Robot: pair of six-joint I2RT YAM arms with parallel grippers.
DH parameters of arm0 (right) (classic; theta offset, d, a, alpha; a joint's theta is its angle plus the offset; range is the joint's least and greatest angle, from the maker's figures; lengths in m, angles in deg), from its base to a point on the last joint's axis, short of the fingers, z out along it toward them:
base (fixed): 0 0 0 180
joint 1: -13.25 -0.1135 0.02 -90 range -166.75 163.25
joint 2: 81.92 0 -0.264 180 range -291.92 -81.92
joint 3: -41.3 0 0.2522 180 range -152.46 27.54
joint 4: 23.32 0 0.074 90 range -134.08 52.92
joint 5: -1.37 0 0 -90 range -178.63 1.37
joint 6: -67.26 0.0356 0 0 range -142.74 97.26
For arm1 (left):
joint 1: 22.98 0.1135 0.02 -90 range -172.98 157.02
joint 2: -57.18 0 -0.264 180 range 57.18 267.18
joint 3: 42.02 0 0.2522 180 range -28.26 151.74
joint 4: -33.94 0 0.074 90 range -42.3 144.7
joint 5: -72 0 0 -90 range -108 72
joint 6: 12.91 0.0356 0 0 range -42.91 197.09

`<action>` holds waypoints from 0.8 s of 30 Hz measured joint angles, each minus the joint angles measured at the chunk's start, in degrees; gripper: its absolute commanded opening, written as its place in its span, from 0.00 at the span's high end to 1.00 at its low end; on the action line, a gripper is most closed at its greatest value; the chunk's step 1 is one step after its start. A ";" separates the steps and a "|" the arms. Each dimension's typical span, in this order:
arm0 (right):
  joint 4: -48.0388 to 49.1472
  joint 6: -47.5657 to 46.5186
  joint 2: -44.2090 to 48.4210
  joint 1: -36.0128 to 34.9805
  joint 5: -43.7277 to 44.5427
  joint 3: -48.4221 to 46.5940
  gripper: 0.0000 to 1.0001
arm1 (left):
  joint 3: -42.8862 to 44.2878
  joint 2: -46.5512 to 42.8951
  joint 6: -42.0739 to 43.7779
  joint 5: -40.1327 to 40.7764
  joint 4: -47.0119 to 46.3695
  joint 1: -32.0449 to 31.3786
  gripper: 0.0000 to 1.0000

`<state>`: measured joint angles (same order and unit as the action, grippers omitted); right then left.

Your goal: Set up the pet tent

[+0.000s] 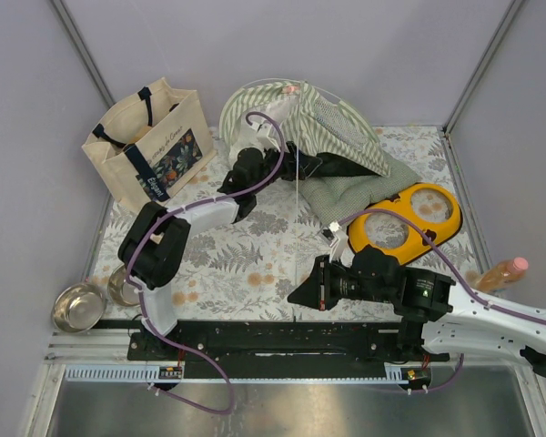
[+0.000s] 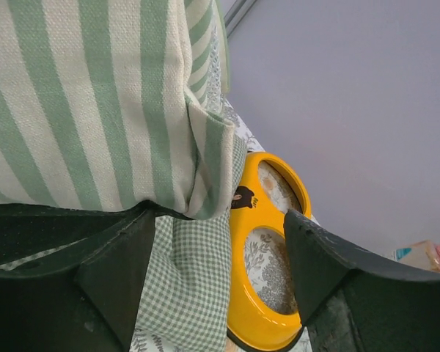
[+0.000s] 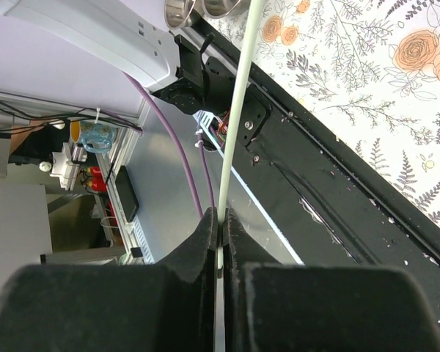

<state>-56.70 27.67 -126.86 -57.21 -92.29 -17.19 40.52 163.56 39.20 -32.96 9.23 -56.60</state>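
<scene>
Pinching the pet tent pole (image 3: 239, 110), right hand (image 3: 221, 218).

I note my left gripper (image 2: 216, 242) spread open at the striped tent (image 2: 95, 95). The checked cushion (image 2: 183, 293) lies against the yellow feeder (image 2: 249, 220).

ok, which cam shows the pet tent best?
Top external: only one with the overall shape of the pet tent, stripes and mesh, slumped. Left wrist gets striped fabric close up. Right wrist gets a thin pole pinched in the right gripper.
</scene>
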 measured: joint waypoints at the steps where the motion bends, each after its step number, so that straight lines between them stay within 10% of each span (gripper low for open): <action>1: 0.00 0.02 0.04 0.00 0.00 0.20 1.00 | 0.37 0.44 0.37 0.70 0.22 -0.17 0.30; 24: -0.04 0.09 1.62 0.00 0.17 1.18 1.00 | 2.58 1.79 3.32 8.98 1.95 -0.59 1.00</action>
<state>-56.74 27.76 -125.25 -57.21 -92.11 -16.01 43.10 165.36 42.52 -23.98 11.17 -57.19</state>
